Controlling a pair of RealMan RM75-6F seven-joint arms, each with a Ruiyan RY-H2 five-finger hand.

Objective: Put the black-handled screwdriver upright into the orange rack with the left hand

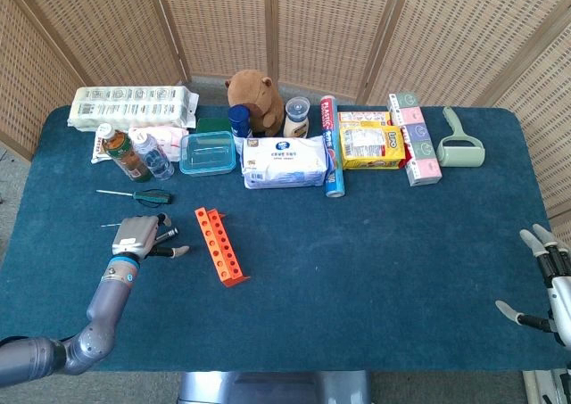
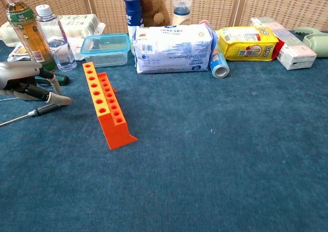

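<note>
Two hands are seen. The left hand (image 2: 23, 83) is spread just above the black-handled screwdriver (image 2: 36, 112), holding nothing. The orange rack (image 2: 105, 108) stands beside it. The screwdriver could be rolled away if its thin handle is nudged.

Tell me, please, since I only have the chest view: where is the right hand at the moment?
Observer: The right hand is by the table's right edge, near the front corner, fingers apart and holding nothing.
Operator: Thank you. From where does the left arm come in?
Observer: The left arm reaches in over the front left corner, and the left hand is just left of the orange rack.
</note>
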